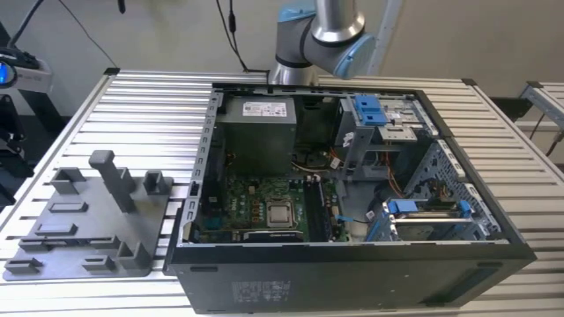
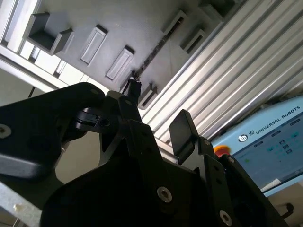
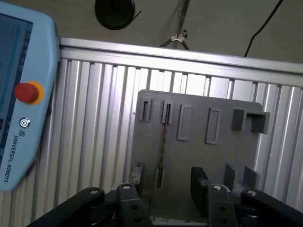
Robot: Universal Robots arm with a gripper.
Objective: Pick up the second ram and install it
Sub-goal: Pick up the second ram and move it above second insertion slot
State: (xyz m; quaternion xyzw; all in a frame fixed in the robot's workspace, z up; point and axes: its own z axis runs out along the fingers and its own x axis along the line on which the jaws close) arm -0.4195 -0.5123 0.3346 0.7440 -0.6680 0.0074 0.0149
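The second ram (image 3: 163, 144) is a thin dark strip standing edge-on in two slot holders of the grey fixture plate (image 3: 208, 161). The second wrist view shows the same ram (image 2: 154, 52) running across the fixture plate (image 2: 128, 23). My gripper (image 3: 168, 177) hangs well above the plate, open, with nothing between its black fingers (image 3: 199, 182). In the first wrist view the near end of the ram falls between the two fingers, closer to one of them. In the second wrist view the gripper (image 2: 158, 106) is likewise open and apart from the ram. The fixture plate (image 1: 88, 218) lies at the exterior view's left.
An open computer case (image 1: 352, 198) sits on the slatted aluminium table (image 1: 141, 119), with the motherboard (image 1: 255, 211), the silver processor (image 1: 280, 214) and dark memory slots (image 1: 316, 211) inside. A tall grey post (image 1: 115, 181) rises from the fixture. A teach pendant (image 3: 23, 94) lies beside the plate.
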